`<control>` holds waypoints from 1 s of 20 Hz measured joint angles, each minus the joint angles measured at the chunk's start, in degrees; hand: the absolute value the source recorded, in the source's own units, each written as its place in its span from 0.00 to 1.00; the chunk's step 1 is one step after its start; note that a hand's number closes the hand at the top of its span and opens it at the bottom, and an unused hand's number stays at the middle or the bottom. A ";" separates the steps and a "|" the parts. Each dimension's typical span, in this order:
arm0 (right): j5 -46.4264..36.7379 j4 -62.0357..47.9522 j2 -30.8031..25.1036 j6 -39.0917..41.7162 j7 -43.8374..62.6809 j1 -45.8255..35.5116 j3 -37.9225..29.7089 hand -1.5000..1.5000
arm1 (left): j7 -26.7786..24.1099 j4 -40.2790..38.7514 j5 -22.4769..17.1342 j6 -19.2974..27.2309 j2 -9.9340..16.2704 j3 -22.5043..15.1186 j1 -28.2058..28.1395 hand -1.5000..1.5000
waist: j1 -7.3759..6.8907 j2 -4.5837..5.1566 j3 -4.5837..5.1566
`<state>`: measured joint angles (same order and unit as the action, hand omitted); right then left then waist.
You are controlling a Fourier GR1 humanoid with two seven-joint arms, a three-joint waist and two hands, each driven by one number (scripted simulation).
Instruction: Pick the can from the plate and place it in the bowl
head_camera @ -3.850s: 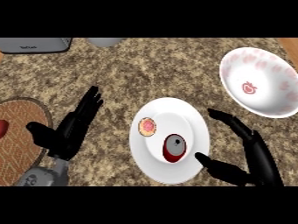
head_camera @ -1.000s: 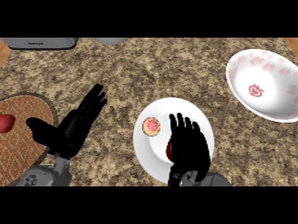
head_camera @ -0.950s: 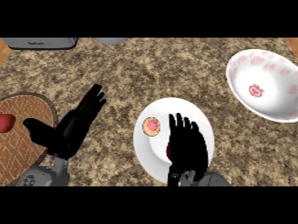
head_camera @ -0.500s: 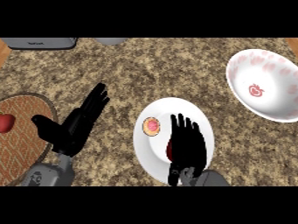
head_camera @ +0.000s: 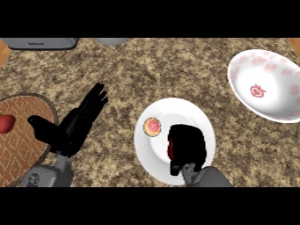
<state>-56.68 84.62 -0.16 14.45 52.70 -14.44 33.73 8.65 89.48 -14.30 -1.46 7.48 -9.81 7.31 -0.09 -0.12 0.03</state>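
Here the right hand (head_camera: 190, 147), fingers curled round the can (head_camera: 171, 150) on the plate (head_camera: 153, 154), should lift straight, then cross to the bowl (head_camera: 269, 90) at upper right; left hand (head_camera: 74, 123) rests open.

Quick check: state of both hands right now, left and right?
Left hand: open, fingers straight, holding nothing, beside the plate.
Right hand: curled over the can on the plate, shut on it.
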 measured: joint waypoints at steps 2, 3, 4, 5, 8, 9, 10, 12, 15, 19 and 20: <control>-0.43 0.18 -0.53 -0.92 -0.79 0.60 0.67 1.00 | -0.09 -0.48 0.23 -0.60 -0.24 0.62 -0.01 0.50 | 0.02 -0.01 0.01; -0.64 -0.08 -0.48 -0.87 -0.86 0.41 0.89 1.00 | 0.72 -0.03 0.34 -0.44 -0.57 0.78 0.32 0.50 | 0.03 -0.01 0.03; -0.28 -0.45 -0.40 -1.01 -0.44 -0.15 1.56 1.00 | 1.05 0.09 0.55 -0.49 -0.91 0.82 0.48 0.50 | 0.02 0.00 0.03; -0.57 -0.94 -0.37 -1.45 -0.63 -0.31 1.87 1.00 | 0.82 -0.49 0.93 -0.57 -1.12 1.18 0.87 0.50 | 0.04 -0.01 0.05; -1.40 -2.51 -0.23 -2.01 -1.03 -1.43 2.09 1.00 | 0.39 -0.71 1.77 -0.95 -1.82 1.50 0.51 0.50 | 0.03 -0.05 0.08; -1.94 -2.89 -0.27 -2.66 -0.87 -1.50 2.73 1.00 | 0.30 -0.59 2.05 -1.09 -1.97 1.58 0.56 0.50 | 0.04 -0.11 0.11; -2.54 -3.21 -0.19 -2.72 -1.61 -1.62 2.27 1.00 | 0.43 -0.73 2.13 -1.20 -2.35 1.62 0.76 0.50 | 0.04 -0.12 0.09; -3.60 -2.14 -0.33 -2.24 -1.86 -1.24 2.93 1.00 | -0.38 -1.99 2.87 -1.24 -2.98 1.62 0.86 0.50 | 0.08 -0.05 0.05; -2.58 2.52 -5.81 -2.16 -7.89 2.35 3.39 1.00 | -0.01 -1.71 2.03 -1.86 -2.59 2.68 0.78 0.50 | 0.21 -0.14 -0.03; -0.39 9.40 -16.56 -3.25 -18.40 7.64 2.66 1.00 | -0.15 -0.88 2.11 -2.19 -2.40 2.63 -0.65 0.50 | 0.39 -0.37 -0.06; -0.16 10.15 -19.08 -3.75 -20.50 8.51 1.65 1.00 | 0.06 -0.59 2.17 -2.13 -2.44 2.62 -0.53 0.50 | 0.40 -0.32 -0.05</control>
<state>-56.84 94.77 -19.24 10.70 32.20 -5.93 35.38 8.72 88.89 -12.13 -3.59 5.04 -7.19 6.77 0.30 -0.45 -0.02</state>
